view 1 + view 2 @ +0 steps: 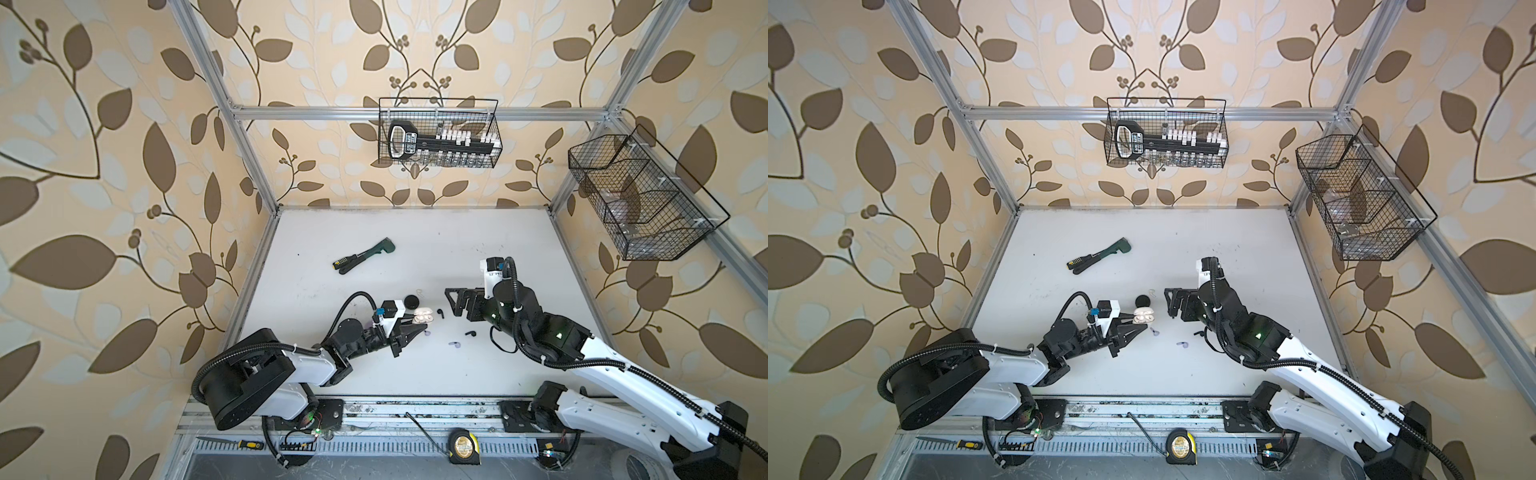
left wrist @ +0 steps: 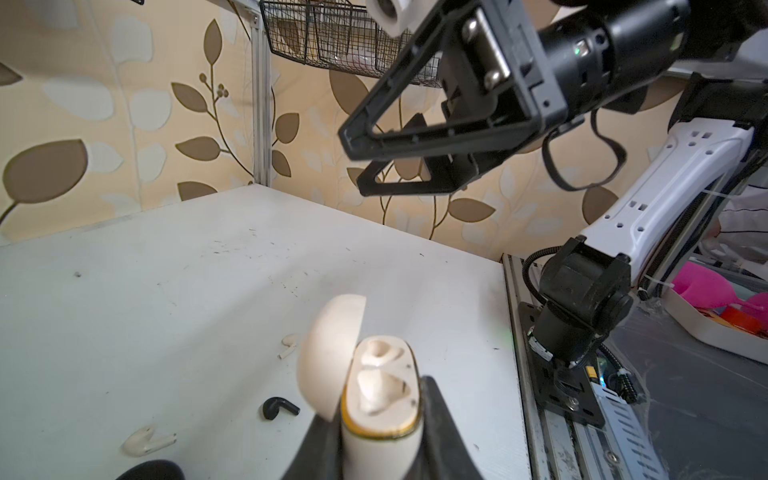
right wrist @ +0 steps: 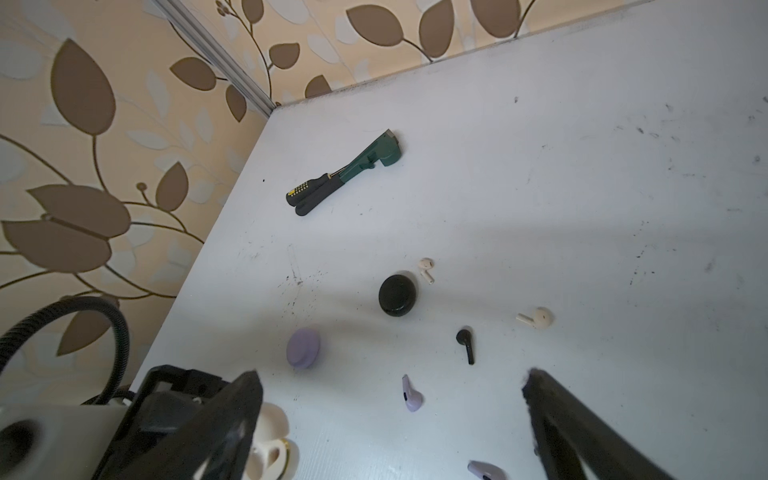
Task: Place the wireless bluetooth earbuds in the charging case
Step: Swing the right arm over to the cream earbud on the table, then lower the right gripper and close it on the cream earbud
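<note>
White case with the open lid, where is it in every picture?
In a top view: the white case is near the middle of the table, at the tip of the left gripper.
In a top view: the white case, same place.
Left wrist view: the white case close up, between the gripper's fingers.
Right wrist view: the white case half hidden behind that gripper.
Shared landmark: the left gripper holding it, in all four.

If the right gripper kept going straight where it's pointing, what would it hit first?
Probably the table near the black earbud, before the black case; the open jaws hang high, so depth is unclear.
</note>
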You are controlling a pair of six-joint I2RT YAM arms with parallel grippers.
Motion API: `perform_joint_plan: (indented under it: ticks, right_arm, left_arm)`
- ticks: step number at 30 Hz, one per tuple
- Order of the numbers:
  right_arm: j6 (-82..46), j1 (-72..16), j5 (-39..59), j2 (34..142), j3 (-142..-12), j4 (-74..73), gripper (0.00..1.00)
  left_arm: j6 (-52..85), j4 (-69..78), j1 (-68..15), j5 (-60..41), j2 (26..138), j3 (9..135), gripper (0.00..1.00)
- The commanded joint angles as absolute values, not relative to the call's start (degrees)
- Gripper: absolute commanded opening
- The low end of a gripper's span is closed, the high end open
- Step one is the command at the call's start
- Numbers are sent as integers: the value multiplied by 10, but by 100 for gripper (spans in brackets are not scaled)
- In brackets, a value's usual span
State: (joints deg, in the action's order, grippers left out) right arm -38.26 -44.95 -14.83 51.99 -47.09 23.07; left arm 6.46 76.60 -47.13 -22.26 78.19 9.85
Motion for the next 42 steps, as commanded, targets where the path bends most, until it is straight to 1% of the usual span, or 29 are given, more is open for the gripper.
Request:
perform_joint_plan:
  ticks: [1, 6, 8, 11, 14, 15, 22, 26, 31, 37, 42]
  right_arm:
    - [-353, -438, -170, 535, -516, 295, 98]
    - [-327, -384, -108, 615, -541, 256, 86]
    - [-309, -376, -108, 670, -565, 245, 83]
    - [-285, -374, -112, 773, -623, 258, 74]
    - [-282, -374, -103, 864, -678, 282, 67]
    - [-282, -374, -92, 886, -689, 281, 66]
    - [-265, -380, -64, 1017, -766, 285, 65]
    - [-255, -382, -74, 1072, -794, 305, 66]
    - [-249, -386, -69, 1111, -812, 314, 65]
    - [-242, -391, -88, 1138, -828, 329, 64]
    - [-237, -391, -89, 1179, -848, 341, 60]
  left_arm:
    - [71, 816, -465, -209, 785, 106, 0]
    - [61, 816, -459, -160, 766, 88, 0]
    - [54, 816, -458, -142, 757, 79, 0]
    - [53, 816, -457, -119, 747, 72, 0]
    - [55, 816, -455, -107, 744, 68, 0]
    - [58, 816, -454, -101, 743, 67, 0]
    - [67, 816, -453, -80, 735, 62, 0]
    - [72, 816, -453, -78, 735, 62, 0]
    - [63, 816, -453, -91, 734, 63, 0]
    - [61, 814, -453, -106, 732, 67, 0]
    - [55, 810, -453, -105, 720, 62, 0]
